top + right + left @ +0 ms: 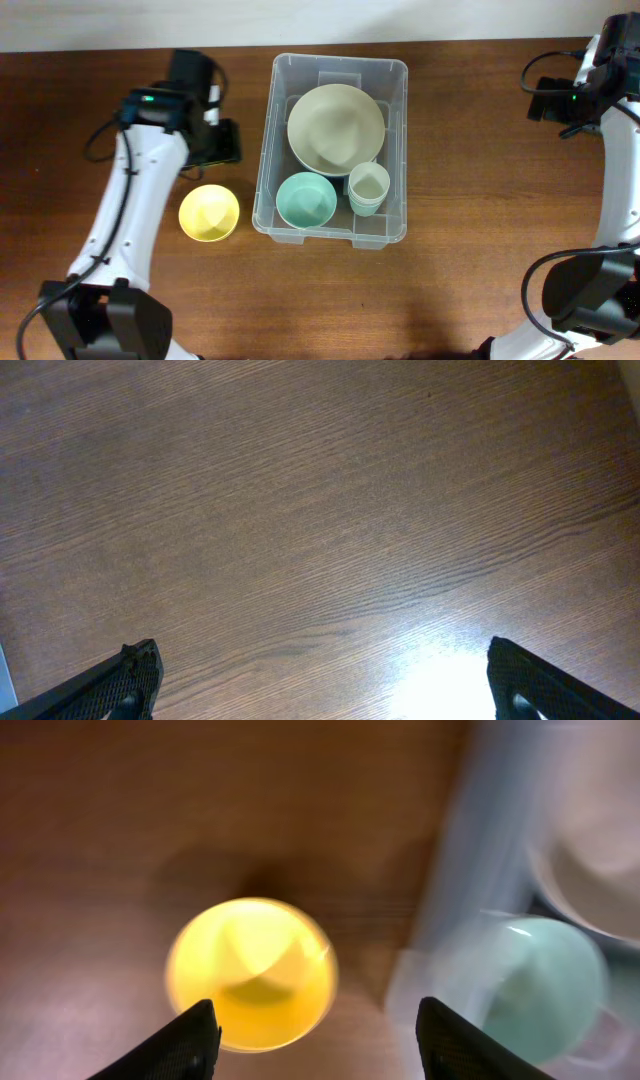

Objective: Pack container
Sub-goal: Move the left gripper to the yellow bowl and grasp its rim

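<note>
The clear plastic container (270,130) stands at the table's middle. It holds a large cream bowl (335,125), a teal bowl (305,200) and stacked pale green cups (368,187). A yellow bowl (209,213) sits on the table left of the container; it also shows in the left wrist view (250,972), blurred. My left gripper (222,143) is open and empty, above and behind the yellow bowl; its fingers (315,1042) frame the bowl's near edge. The teal bowl (540,985) shows at the right of that view. My right gripper (320,685) is open and empty over bare wood.
The container's wall (470,870) is close on the right of the left gripper. The right arm (590,85) is at the far right edge of the wooden table (480,200).
</note>
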`<state>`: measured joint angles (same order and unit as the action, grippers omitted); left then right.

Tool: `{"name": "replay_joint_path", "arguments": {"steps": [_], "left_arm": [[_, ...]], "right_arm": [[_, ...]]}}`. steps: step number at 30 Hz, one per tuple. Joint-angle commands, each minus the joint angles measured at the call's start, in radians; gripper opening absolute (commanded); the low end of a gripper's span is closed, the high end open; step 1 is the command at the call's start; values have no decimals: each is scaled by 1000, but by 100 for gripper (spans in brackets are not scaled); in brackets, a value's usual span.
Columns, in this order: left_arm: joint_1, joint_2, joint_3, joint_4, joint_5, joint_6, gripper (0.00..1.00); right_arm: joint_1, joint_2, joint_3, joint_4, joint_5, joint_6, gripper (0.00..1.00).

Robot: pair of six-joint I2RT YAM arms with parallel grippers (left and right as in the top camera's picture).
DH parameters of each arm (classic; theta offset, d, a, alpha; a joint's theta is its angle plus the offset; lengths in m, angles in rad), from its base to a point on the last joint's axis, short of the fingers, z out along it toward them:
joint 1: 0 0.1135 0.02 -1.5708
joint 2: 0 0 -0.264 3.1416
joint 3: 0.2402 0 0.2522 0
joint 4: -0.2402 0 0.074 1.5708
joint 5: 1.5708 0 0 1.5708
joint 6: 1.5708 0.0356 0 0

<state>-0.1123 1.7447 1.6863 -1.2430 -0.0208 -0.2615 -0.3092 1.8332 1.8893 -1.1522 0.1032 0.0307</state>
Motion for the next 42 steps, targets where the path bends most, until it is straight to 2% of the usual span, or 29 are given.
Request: {"name": "replay_joint_path", "arguments": {"steps": [1, 5, 9, 12, 22, 28, 29, 34, 42], "left_arm": [[66, -16, -11, -44, 3, -30, 65], [91, -16, -123, -47, 6, -30, 63], [92, -16, -296, 55, 50, -41, 63], [107, -16, -415, 150, 57, -84, 56], [186, -18, -432, 181, 32, -82, 54], [187, -16, -457, 187, 36, -95, 56], [187, -16, -467, 193, 36, -109, 58], [196, -16, -546, 280, 47, -164, 59], [252, -16, -620, 368, 59, -165, 59]], "right_arm": [[-5, -13, 14, 0, -6, 11, 99], [-5, -13, 14, 0, -6, 11, 99], [-5, -13, 14, 0, -6, 11, 99], [-5, -13, 14, 0, -6, 11, 99], [-5, -13, 14, 0, -6, 11, 99], [-5, -13, 14, 0, -6, 11, 99], [-5, -13, 14, 0, -6, 11, 99], [-5, -13, 14, 0, -6, 11, 99], [-5, -13, 14, 0, -6, 11, 99]]}}
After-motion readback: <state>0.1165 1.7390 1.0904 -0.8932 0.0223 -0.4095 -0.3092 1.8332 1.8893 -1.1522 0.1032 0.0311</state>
